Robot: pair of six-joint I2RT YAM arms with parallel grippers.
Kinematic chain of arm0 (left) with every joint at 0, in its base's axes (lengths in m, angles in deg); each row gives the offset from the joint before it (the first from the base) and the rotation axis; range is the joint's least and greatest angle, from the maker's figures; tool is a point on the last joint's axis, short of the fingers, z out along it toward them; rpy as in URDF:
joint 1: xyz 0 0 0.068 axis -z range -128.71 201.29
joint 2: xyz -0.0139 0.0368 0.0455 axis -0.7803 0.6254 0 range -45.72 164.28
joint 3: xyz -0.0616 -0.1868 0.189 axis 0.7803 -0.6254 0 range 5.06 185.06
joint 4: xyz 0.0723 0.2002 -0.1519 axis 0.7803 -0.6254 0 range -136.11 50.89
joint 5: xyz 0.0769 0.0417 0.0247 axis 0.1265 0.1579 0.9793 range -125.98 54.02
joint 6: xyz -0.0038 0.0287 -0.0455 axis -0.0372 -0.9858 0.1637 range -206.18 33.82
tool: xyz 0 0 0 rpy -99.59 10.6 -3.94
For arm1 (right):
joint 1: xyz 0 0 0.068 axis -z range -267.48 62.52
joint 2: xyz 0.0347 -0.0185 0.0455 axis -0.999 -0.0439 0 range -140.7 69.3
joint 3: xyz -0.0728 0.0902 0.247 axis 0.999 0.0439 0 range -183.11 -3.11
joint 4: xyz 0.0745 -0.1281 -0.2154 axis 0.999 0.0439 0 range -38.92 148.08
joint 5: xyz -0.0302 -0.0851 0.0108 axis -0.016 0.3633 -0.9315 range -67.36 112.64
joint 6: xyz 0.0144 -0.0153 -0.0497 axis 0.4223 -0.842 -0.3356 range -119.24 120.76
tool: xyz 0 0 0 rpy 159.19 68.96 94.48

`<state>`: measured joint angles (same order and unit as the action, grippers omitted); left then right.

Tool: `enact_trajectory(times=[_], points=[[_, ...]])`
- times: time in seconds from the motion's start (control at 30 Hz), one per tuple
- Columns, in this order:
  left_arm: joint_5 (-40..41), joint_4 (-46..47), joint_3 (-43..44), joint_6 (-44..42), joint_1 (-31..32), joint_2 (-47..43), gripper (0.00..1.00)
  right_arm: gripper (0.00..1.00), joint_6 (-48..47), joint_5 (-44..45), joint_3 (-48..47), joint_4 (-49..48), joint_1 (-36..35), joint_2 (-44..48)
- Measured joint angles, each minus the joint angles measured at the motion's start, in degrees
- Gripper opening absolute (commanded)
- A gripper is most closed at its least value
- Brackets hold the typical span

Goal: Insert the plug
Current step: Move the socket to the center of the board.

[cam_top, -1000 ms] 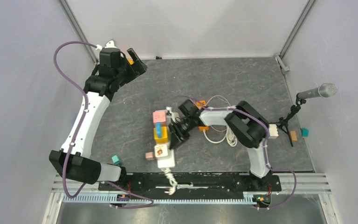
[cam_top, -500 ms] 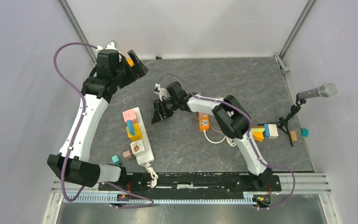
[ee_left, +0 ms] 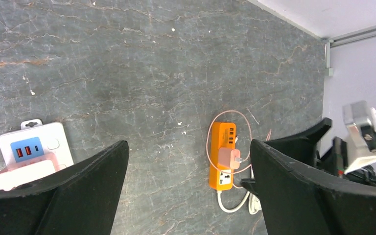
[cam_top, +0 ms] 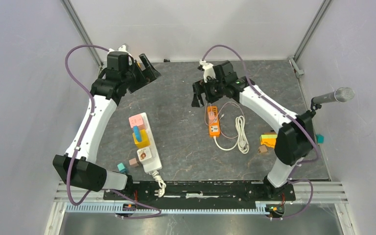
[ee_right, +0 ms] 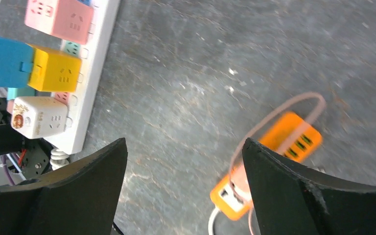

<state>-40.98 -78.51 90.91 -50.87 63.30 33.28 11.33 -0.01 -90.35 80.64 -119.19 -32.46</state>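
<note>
Top external view has both arms up off the table (cam_top: 176,88) with nothing in hand. Over the far-left corner the left gripper (cam_top: 148,68) hangs with its fingers spread wide. The right gripper (cam_top: 200,97) hovers just past the far end of the orange power strip (cam_top: 214,128), fingers also spread and pinching nothing.

The plug (ee_left: 230,159), a pale pink one with a thin looped lead, sits on top of that orange strip, a bit right of the table's middle. From the left wrist view it looks socketed, but honestly I can't tell if it's pushed fully home. The white power strip (cam_top: 150,155) with its coloured adapters lies toward the near-left corner, well apart.

My read is that we're at the approach stage, or maybe a check. Next move needs the right gripper dropping straight over the plug, pinching its sides and pressing down squarely.
</note>
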Motion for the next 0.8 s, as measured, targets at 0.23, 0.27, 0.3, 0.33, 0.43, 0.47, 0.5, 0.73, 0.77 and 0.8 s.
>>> enact_trajectory(times=[0.23,0.27,0.3,0.33,0.43,0.47,0.5,0.73,0.77,0.8], points=[[0.1,1.0,0.0,0.0,0.0,0.0,1.00,0.98,-0.2,10.0,7.3,9.1,6.0,7.8],[0.2,1.3,-0.3,0.0,0.0,-0.1,1.00,0.98,-0.2,11.2,9.6,9.7,7.2,8.8],[0.2,1.9,-0.8,0.0,0.0,-0.3,1.00,0.98,-0.1,12.3,12.1,10.7,8.3,9.8],[0.3,2.1,-1.3,0.0,0.0,-0.6,1.00,0.98,-0.1,13.0,14.5,11.3,9.4,10.6],[0.5,2.8,-3.3,0.0,-0.1,-1.7,1.00,0.98,-0.2,15.5,22.8,13.2,13.2,12.7],[0.7,2.8,-3.8,0.0,-0.2,-2.0,1.00,0.98,-0.1,15.9,24.7,13.7,14.1,12.8],[0.9,2.9,-4.2,0.0,-0.3,-2.3,1.00,0.98,-0.2,16.5,26.6,14.0,15.2,12.7],[1.9,3.6,-4.6,0.0,-1.2,-3.2,1.00,0.79,-1.0,17.1,29.6,13.1,18.2,6.1],[2.0,3.7,-4.6,0.0,-1.3,-3.3,1.00,0.71,-1.2,17.0,29.1,12.8,18.2,4.7],[2.0,3.7,-4.6,0.0,-1.3,-3.3,1.00,0.64,-1.6,17.2,27.6,13.7,18.2,3.0]])
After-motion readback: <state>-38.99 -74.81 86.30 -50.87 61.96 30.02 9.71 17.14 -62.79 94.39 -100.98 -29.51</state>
